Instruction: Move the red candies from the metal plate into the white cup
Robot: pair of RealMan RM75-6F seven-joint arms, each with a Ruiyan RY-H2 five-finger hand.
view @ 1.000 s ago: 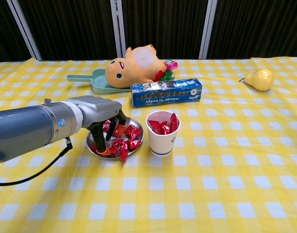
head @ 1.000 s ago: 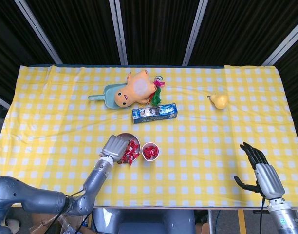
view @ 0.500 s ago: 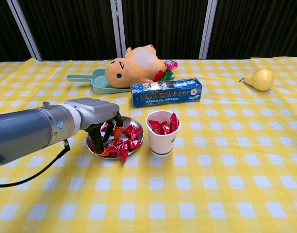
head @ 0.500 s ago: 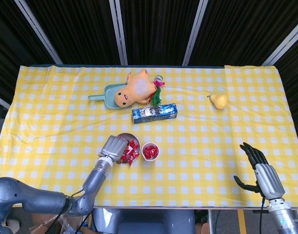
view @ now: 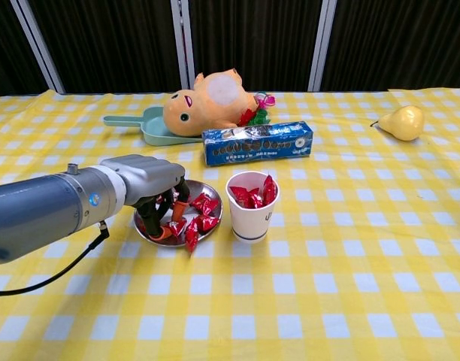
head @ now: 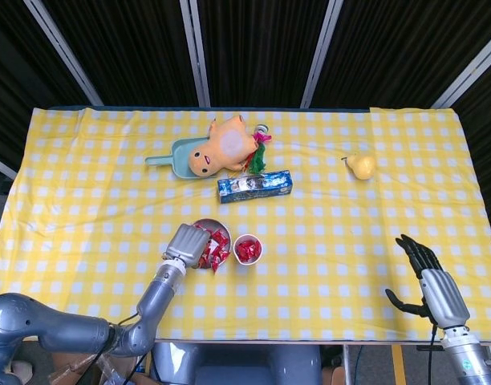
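The left hand (view: 151,188) sits over the left half of the plate (view: 212,228) in the lower-left middle of the chest view, fingers (view: 177,213) curled down into the candies (view: 196,222). One orange-tipped finger touches a red wrapper, but whether any candy is actually pinched cannot be told from either view. In the head view the same hand (head: 188,245) covers the plate's left side, just left of frame centre and a little below it.

Loose candies lie on the right part of the plate, one hanging over its near rim. The cup (view: 252,205) stands just right of the plate, upright, with several red candies (view: 254,194) already inside, heaped up to the rim.

The right hand (head: 428,277) hangs at the lower right of the head view, over the cloth's near corner, fingers spread wide and holding nothing.

Toward the top of the cloth (head: 85,184) lie an orange plush toy (view: 207,99) resting on a green scoop (view: 132,121), a blue box (view: 256,142) just below them, and a pear (view: 402,122) far off at the upper right.
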